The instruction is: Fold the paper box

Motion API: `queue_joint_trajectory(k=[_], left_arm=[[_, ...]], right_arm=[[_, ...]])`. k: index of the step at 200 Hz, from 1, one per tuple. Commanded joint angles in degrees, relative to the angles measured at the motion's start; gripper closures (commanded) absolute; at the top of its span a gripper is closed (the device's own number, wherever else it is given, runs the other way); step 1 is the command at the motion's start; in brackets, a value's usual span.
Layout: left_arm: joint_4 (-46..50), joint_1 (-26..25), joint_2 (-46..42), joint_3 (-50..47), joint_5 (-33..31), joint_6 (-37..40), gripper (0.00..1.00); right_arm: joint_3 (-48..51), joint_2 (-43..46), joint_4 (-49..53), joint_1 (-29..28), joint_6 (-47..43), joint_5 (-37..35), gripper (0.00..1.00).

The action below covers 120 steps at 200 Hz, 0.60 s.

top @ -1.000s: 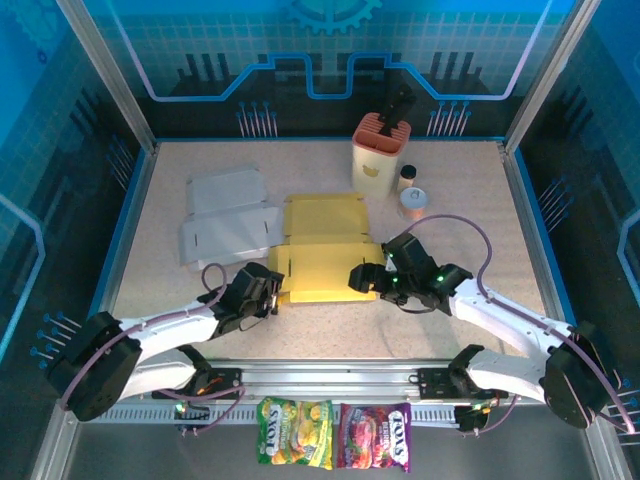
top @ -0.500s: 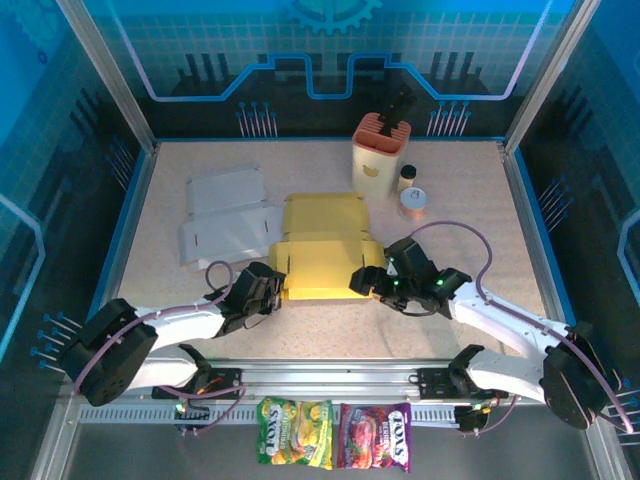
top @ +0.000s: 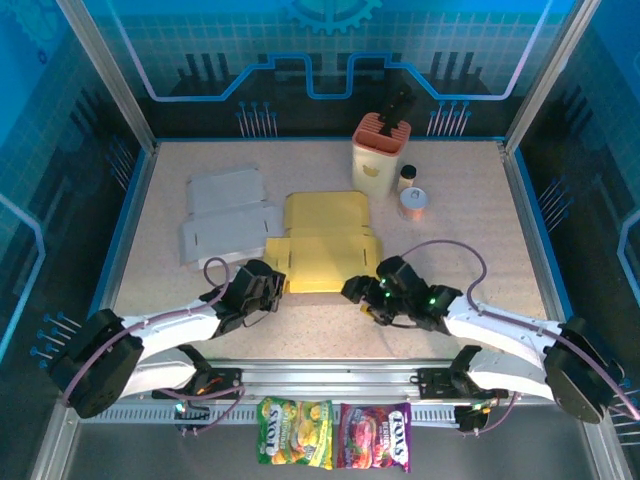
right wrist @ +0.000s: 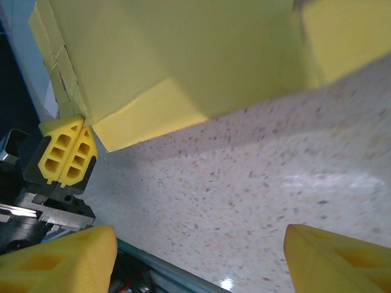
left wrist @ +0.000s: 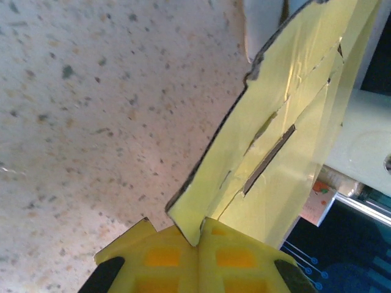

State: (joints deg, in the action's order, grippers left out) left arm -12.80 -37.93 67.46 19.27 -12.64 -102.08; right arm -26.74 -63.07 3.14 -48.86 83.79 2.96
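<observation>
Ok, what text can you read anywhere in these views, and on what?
"FOX'S": on the green and yellow candy bag, below the arm bases.
"FOX'S": on the pink candy bag beside it.
Smaller print on both bags: too small to read.
Anything on the small jar: too small to read.
No print visible on the yellow paper box.
</observation>
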Motion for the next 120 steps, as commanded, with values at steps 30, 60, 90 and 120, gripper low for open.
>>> queue_joint_trajectory(k=[30,60,90,120], left_arm=[[4.4,-1.4,-3.2,2.5,1.9,-1.3,0.98],[5.4,-1.6,-4.4,2.6,2.9,-1.6,0.98],[5.8,-1.8,-5.0,3.2,3.7,-1.8,0.98],[6.0,-1.9,-4.7,4.1,4.5,-1.7,0.99]], right_arm=[[4.6,-1.7,-15.8,-11.5,20.0,-27.4,0.3],[3.7,-8.0,-24.3,-12.7,22.3,-32.4,0.3],[2.4,-14.7,-31.8,-12.8,22.7,-34.2,0.33],[1.8,-17.4,-36.0,-12.0,22.6,-35.3,0.41]])
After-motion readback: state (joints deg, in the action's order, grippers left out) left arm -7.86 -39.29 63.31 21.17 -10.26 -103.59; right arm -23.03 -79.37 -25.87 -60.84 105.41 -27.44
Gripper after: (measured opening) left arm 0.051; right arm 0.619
